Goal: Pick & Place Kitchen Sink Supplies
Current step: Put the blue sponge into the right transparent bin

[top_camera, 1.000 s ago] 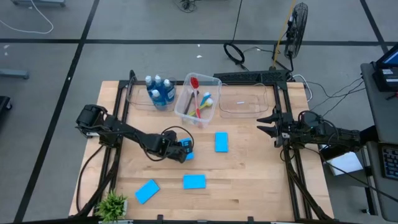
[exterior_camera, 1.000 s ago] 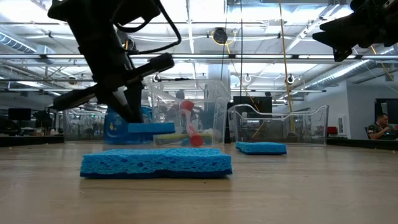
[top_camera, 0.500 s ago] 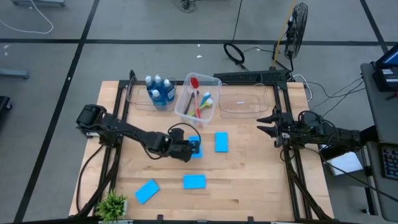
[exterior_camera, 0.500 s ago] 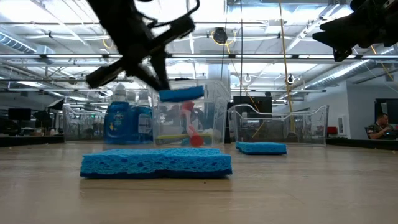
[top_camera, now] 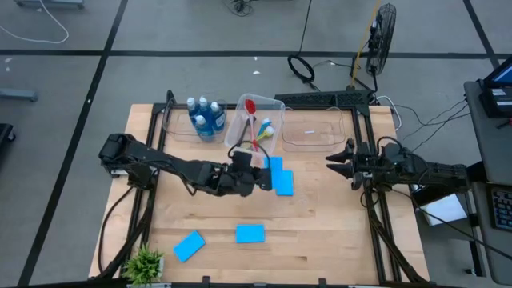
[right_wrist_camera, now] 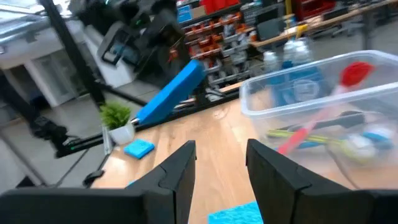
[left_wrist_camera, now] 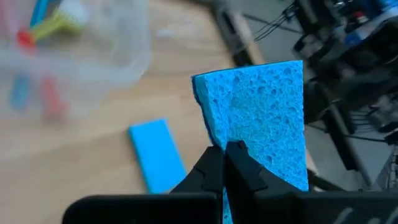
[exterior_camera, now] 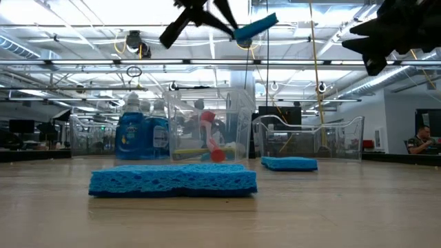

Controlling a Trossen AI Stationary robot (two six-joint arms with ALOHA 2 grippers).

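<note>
My left gripper (top_camera: 262,174) is shut on a bright-blue sponge (top_camera: 276,165), high over the table's middle, just near of the clear bin (top_camera: 254,128) that holds the long-handled brushes (top_camera: 258,132). In the low view the held sponge (exterior_camera: 256,27) shows well above the table. Three more sponges lie flat on the wood (top_camera: 285,183), (top_camera: 250,233), (top_camera: 189,246). Blue soap bottles (top_camera: 206,118) stand in the far left bin. My right gripper (top_camera: 336,161) is open, hovering at the table's right side, touching nothing. My left gripper pinches the sponge between its two fingers (left_wrist_camera: 231,163) along one long side (left_wrist_camera: 249,155), coming roughly level from the table's left. The rest of the sponge juts out past the fingertips. It is lifted clear of the table and tilted, its free side (exterior_camera: 272,19) higher.
An empty clear bin (top_camera: 312,128) sits at the far right. A small potted plant (top_camera: 144,260) stands at the near left corner. Black frame rails (top_camera: 372,216) run along both table sides. Bare wood lies between the near sponges and the right rail.
My left gripper has risen from just above the table and swung toward the right and far side, carrying the sponge with it. The sponge, low and nearly level a second ago, now rides high and tilted near the brush bin.
</note>
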